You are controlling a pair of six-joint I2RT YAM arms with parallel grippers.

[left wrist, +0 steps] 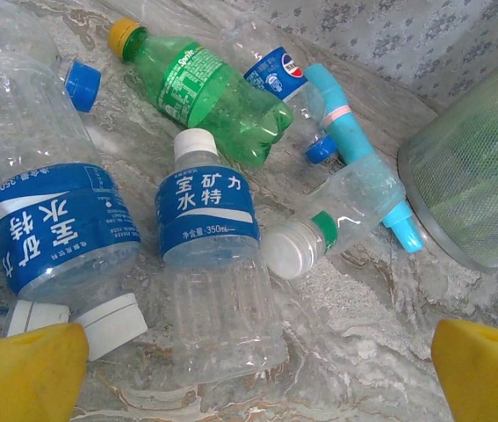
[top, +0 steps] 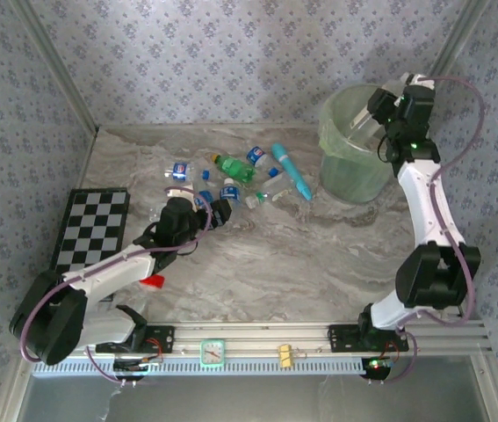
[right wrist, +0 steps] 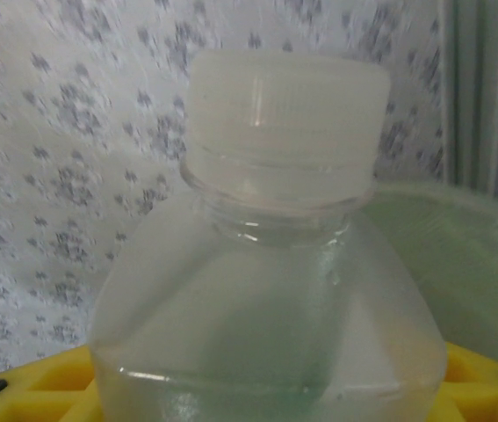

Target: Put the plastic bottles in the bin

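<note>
Near: bare desk between arm bases, open room. Left tool, fingers wide apart, low before plastic bottles lying clustered mid-desk. Chequered board at left edge. Teal tube lies between cluster and bin. Far right, near wall: right tool clamped on clear bottle, white-capped, above bin rim.

Bare table centre-front passable; bottle cluster and teal tube crowd rear; bin blocks rear-right
</note>
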